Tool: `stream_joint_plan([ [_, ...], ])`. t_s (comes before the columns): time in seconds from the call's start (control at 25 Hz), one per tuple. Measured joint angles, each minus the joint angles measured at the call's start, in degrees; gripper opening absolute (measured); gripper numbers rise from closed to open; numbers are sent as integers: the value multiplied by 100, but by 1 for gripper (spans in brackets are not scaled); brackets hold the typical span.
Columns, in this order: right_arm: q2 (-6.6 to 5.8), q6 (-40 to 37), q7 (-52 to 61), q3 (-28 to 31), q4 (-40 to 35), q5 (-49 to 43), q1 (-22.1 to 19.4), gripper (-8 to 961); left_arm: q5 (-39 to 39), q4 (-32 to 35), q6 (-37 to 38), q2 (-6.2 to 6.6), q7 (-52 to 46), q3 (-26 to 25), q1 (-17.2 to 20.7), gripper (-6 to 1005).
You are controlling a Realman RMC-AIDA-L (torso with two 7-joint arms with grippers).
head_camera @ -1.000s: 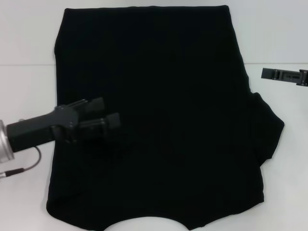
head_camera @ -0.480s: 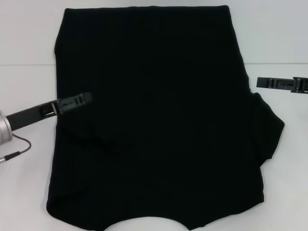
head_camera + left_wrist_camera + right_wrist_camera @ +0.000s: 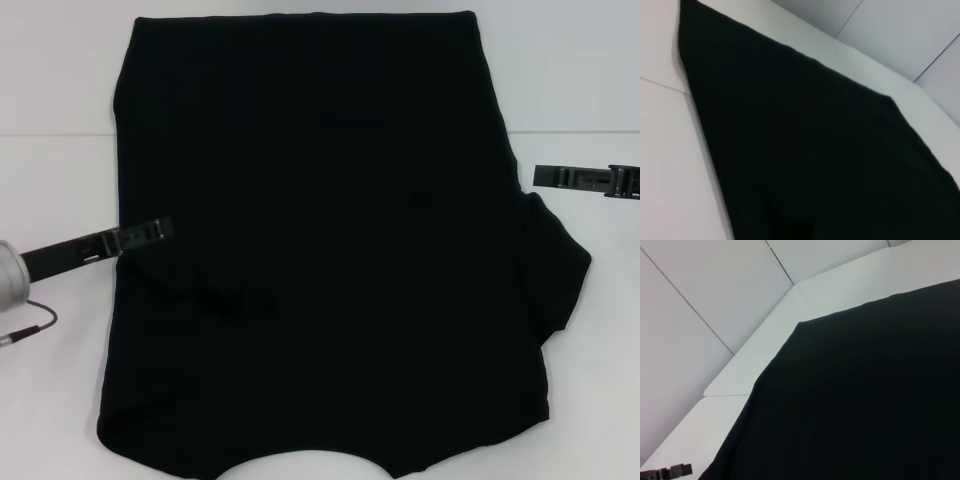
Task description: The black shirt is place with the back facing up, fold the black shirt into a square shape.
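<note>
The black shirt [image 3: 320, 250] lies flat on the white table [image 3: 60, 90], plain side up, neckline at the near edge. Its left side runs straight, while a short sleeve [image 3: 558, 270] sticks out on the right. My left gripper [image 3: 160, 229] hovers edge-on over the shirt's left border, about halfway along it. My right gripper [image 3: 542, 176] is over bare table just off the shirt's right edge, above the sleeve, also edge-on. The left wrist view shows the shirt [image 3: 815, 150] and its straight edge. In the right wrist view the shirt [image 3: 865, 390] fills the frame to a far corner.
White table surface [image 3: 590, 380] surrounds the shirt on the left, right and far sides. A seam line [image 3: 50, 134] crosses the table. A cable [image 3: 25, 332] hangs from my left arm near the table's left edge.
My left gripper has turned edge-on and drawn back left, from over the cloth to its left border. My right gripper has shifted slightly nearer, toward the sleeve. The shirt has not moved.
</note>
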Motion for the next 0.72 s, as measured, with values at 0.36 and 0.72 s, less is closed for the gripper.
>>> stream_joint_plan([
  [0.36, 12, 63, -18, 0, -2, 0, 1, 884, 7, -61, -576, -69, -21, 503, 0, 951],
  [0.72, 8, 70, -41, 0, 25, 1, -8, 883, 8, -63, -624, -68, 1, 478, 1, 950],
])
